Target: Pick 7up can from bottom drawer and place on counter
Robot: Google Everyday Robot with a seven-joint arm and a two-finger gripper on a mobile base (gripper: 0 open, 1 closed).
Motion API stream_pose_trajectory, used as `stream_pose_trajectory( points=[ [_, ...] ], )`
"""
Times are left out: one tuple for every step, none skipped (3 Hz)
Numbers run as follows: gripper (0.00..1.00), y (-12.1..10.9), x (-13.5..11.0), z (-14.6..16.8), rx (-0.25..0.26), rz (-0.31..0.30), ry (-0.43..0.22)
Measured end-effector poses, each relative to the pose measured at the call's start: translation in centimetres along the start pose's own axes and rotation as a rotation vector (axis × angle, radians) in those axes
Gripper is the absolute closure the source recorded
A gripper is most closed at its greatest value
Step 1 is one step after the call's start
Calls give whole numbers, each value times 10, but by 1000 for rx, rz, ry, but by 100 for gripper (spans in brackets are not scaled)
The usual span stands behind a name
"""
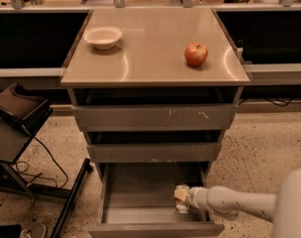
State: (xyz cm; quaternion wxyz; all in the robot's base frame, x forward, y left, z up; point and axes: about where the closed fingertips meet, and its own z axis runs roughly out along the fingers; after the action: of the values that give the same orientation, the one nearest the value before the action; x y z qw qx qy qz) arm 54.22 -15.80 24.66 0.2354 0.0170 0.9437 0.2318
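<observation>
The bottom drawer [140, 217] is pulled open below two shut drawers. My gripper [182, 199] is inside it at the right, on a white forearm [229, 203] that reaches in from the lower right. A small shiny silvery thing [181, 207], which looks like the 7up can, is right at the gripper's tip above the drawer floor, partly hidden by it. The gripper holds it. The counter [150, 58] is the glossy beige top of the cabinet.
A red apple [196, 54] stands on the counter at the right and a white bowl [103, 36] at the back left. A black stand with cables [17, 118] is on the floor to the left. Dark ledges flank the cabinet.
</observation>
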Motion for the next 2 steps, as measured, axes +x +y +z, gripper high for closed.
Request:
stream_pose_trajectory(
  points=[
    [100,37,-38,-90,-16,-53,-195],
    [100,83,-64,-186,-43,-45,-328]
  ],
)
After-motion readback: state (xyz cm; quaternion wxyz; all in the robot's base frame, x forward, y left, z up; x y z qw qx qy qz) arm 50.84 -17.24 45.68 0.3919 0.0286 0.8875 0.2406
